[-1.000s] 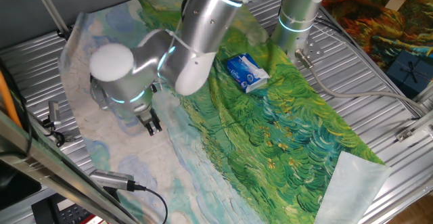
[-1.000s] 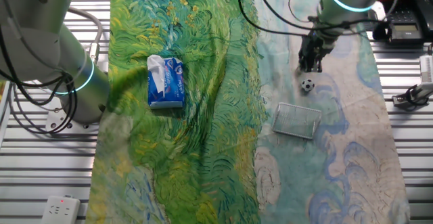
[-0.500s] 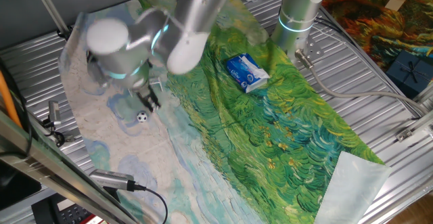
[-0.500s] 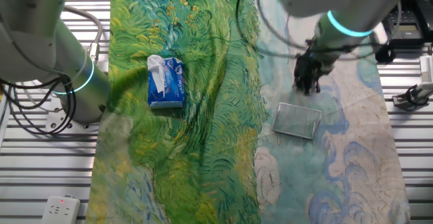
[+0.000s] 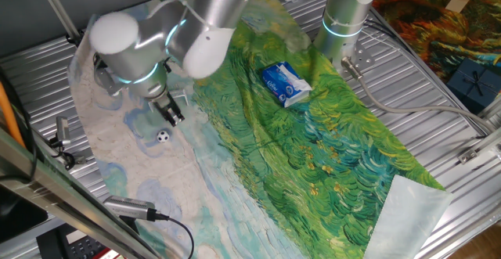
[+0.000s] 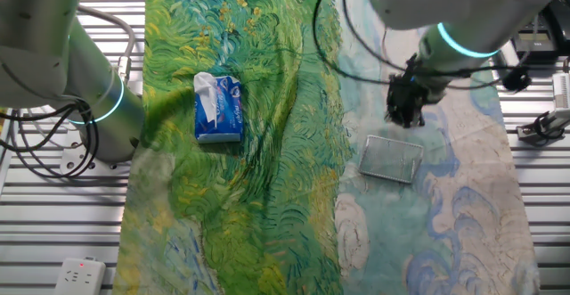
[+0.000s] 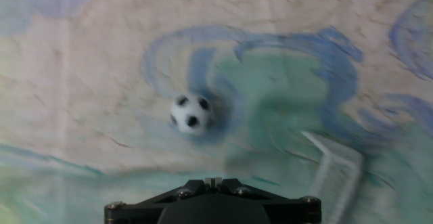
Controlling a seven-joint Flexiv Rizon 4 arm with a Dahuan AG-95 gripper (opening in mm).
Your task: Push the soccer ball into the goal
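Observation:
The soccer ball [image 5: 163, 136] is a tiny white ball with black patches lying on the pale part of the painted cloth. In the hand view the ball [image 7: 191, 113] lies just ahead of my gripper [image 7: 213, 182] and slightly left of it. The gripper is shut and empty, low over the cloth [image 5: 172, 116]. The goal [image 6: 390, 159] is a low whitish-grey frame lying just beyond my gripper [image 6: 403, 117]. One corner of the goal shows at the hand view's lower right [image 7: 335, 170]. In the other fixed view my hand hides the ball.
A blue-and-white packet [image 5: 286, 83] lies on the green part of the cloth, also seen in the other fixed view [image 6: 218, 108]. The arm's base column [image 5: 344, 24] stands at the table's far side. Cables [image 5: 149, 212] lie near the front edge.
My gripper has swept across the cloth toward the goal. The ball, clear of the hand a second ago in the other fixed view, is now hidden behind it. Little moved in the last half second.

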